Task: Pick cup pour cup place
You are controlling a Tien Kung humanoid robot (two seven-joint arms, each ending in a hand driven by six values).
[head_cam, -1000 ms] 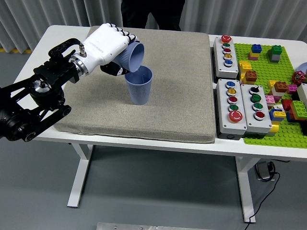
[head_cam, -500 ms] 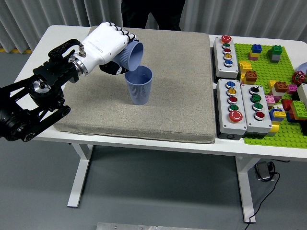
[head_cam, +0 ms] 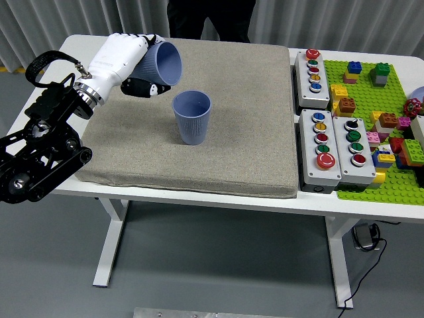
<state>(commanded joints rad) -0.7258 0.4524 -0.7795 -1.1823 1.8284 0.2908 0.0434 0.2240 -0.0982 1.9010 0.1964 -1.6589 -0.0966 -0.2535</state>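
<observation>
The white bench [head_cam: 199,195] carries a large grey mat [head_cam: 245,132], and the standing blue cup [head_cam: 192,117] near the mat's middle serves as the landmark here. To the right of that cup, past the mat's edge, sit grey button boxes [head_cam: 320,147] and a green baseplate [head_cam: 391,126] crowded with toy bricks. Behind the cup, at the bench's far side, a person in dark clothes [head_cam: 211,16] stands with no hands showing.

The left hand [head_cam: 126,63] hangs up and to the left of the standing cup, its white fingers curled around a second blue cup [head_cam: 161,64]. That held cup lies tilted on its side, mouth facing right and a little downward, clear of the standing cup and no longer over its rim. No right hand shows.

As a judgement: the pick is done, and the pour looks finished or close to it, since the held cup's mouth sits off to the side of the standing cup. What remains is righting the held cup and setting it down on the mat, then letting go
</observation>
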